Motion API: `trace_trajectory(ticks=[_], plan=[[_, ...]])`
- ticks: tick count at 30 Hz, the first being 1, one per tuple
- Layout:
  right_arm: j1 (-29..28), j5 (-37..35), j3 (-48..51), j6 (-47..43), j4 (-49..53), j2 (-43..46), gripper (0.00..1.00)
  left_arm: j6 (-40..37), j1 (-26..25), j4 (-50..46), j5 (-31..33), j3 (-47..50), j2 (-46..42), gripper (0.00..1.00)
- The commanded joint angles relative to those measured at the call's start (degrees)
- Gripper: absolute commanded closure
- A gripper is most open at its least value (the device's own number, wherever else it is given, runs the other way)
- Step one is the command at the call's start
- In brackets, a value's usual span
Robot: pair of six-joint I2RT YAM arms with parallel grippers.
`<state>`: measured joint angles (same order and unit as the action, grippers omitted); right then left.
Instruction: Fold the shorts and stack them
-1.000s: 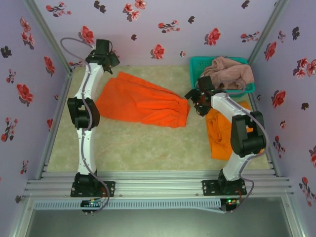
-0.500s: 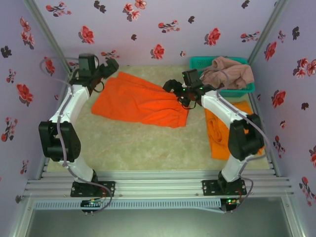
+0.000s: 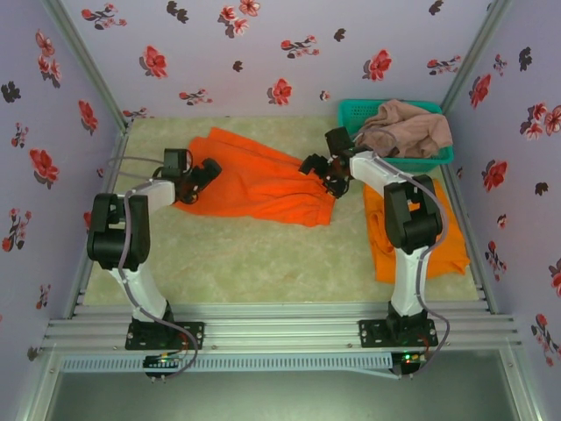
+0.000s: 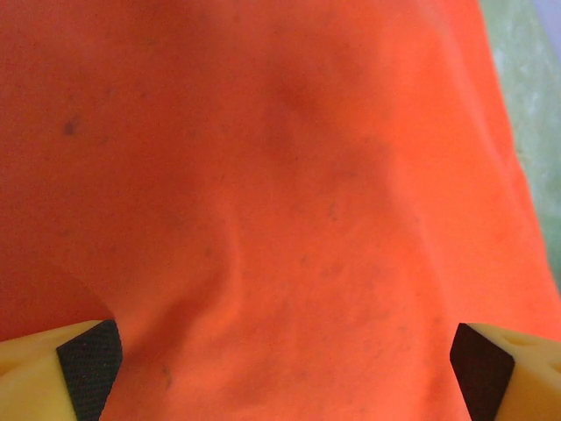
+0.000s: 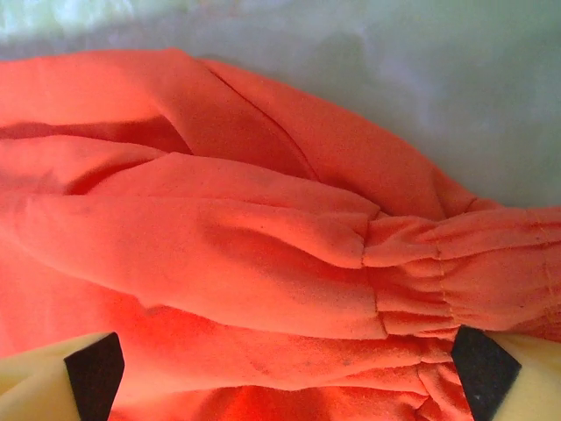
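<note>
**Two Arms Poised Over Orange Shorts in Flowered Booth**

Lavender walls [image 3: 53, 105] printed with red and black blossoms enclose a pale, mottled green-cream mat [image 3: 263, 263], fronted by ribbed aluminium rails [image 3: 280, 329]. A broad pair of orange shorts [image 3: 254, 184], soft and rumpled, is spread on the mat between the two grippers. One end lies under the left gripper [image 3: 203, 171], and the gathered elastic waistband lies under the right gripper [image 3: 320, 167]. Both sets of fingers are splayed wide and have hold of nothing. In the left wrist view, smooth cloth with shallow folds runs from one black pad [image 4: 88, 364] across to the other. In the right wrist view, the puckered waistband sits just ahead of a black pad [image 5: 480, 364]. A second pair of orange shorts [image 3: 438, 250] lies flat to the right of the right gripper's fingers, nearer that arm's base and partly under the arm. The pink-beige shorts [image 3: 408, 127] are heaped in a teal mesh basket [image 3: 351, 114], beyond the right fingers by the back wall.
</note>
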<state>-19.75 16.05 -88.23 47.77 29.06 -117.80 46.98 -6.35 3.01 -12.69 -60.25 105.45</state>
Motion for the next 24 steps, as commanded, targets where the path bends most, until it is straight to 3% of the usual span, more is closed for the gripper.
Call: trace_trajectory(ticks=[1, 8, 15, 21, 24], plan=[[0.08, -1.17, -1.51, -2.15, 4.03, -2.25, 0.01, 1.78, 0.13, 3.93, 0.49, 4.96, -2.80, 0.01], [-0.24, -0.86, -0.82, -7.81, 7.29, -1.02, 0.01, 4.39, -1.77, 4.24, 4.92, 20.98, -15.26, 0.01], [-2.90, -1.40, 6.07, -15.01, 9.61, 4.96, 0.01, 8.55, -6.32, -2.48, 11.10, 35.19, -34.98, 0.01], [-6.25, -1.88, 16.49, -20.16, 9.52, 16.58, 0.01, 1.63, -6.41, -22.40, 16.91, 29.62, -59.77, 0.01], [-7.19, -2.83, 20.22, -21.83, 8.22, 24.29, 0.01, -7.23, -3.59, -27.79, 17.05, 21.45, -62.24, 0.01]])
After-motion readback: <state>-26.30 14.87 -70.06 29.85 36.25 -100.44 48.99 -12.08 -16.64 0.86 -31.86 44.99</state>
